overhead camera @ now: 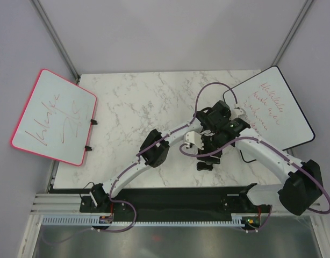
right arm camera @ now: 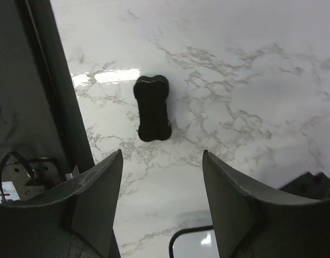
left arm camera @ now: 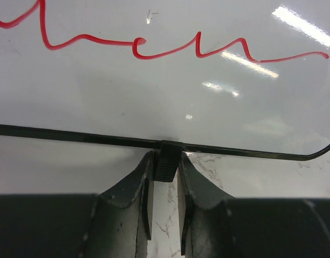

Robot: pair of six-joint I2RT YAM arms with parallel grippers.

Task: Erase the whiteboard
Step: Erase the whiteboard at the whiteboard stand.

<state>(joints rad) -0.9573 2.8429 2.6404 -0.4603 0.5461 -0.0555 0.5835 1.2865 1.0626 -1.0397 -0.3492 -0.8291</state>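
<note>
Whiteboard [overhead camera: 278, 113] lay at the far right of the marble surface [overhead camera: 143, 102], turned at an angle, its right side past the surface edge. It had a thin black frame and rounded corners. Orange-red handwriting [overhead camera: 268, 107] ran down its face, unwiped.

Left arm reached across from the near left to the whiteboard's left edge. In the left wrist view the left gripper [left arm camera: 165, 164] had its jaws narrow, pinched on a small black ribbed clip [left arm camera: 167, 146] sitting on the frame. Fingers sat on either side of the clip and touched it. White face and a red line of writing lay just beyond the frame. Marble showed under the jaws.

Right arm came in from the near right, its wrist close beside the left arm's wrist in the top view. The right gripper [right arm camera: 162, 156] pointed down at the marble with jaws wide and nothing between them. Black bone-shaped eraser [right arm camera: 152, 107] lay flat on the surface beyond the fingertips, not touched. From above, the eraser [overhead camera: 205, 165] sat near the front edge of the surface, right of the middle, just nearside of both wrists and apart from the whiteboard.

Pink board [overhead camera: 55, 115] with red scribbles lay at the far left, hanging off the surface edge, well apart from both arms.
</note>
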